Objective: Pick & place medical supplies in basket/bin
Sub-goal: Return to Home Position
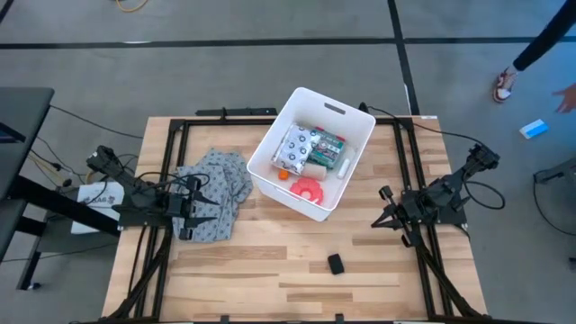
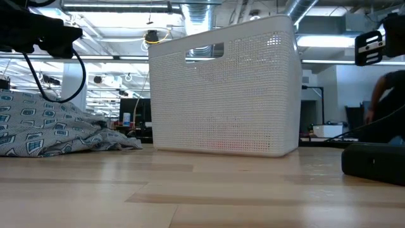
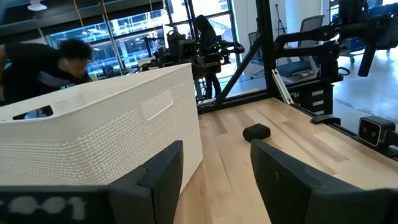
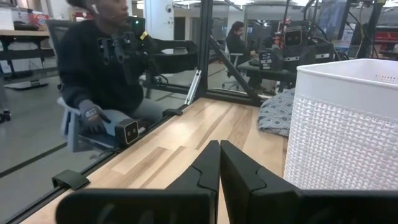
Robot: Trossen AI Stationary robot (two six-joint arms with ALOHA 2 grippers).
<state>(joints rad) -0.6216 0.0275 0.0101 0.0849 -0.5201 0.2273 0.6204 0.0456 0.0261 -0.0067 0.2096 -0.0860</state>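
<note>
The white tub [image 1: 315, 202] stands in the middle of the table, toward its far edge. Inside lie the clear spotted packet [image 1: 294, 148], the green-red printed box [image 1: 328, 146], a white tube [image 1: 343, 169], an orange piece [image 1: 283, 175] and a pink round disc [image 1: 307, 188]. The gauze roll is in there too. My left gripper [image 1: 209, 206] hovers open over the grey patterned cloth [image 1: 213, 184], left of the tub. My right gripper [image 1: 376, 222] is shut and empty, right of the tub. In the low view the tub's wall [image 2: 228, 95] hides its contents.
A small black block [image 1: 336, 264] lies on the wood near the table's near edge, also seen as the black block [image 3: 256, 132] in the left wrist view. The cloth [image 2: 57, 126] sits in a heap at left. A seated person [image 4: 99, 74] is beside the table; another person's arm [image 1: 544, 40] shows at far right.
</note>
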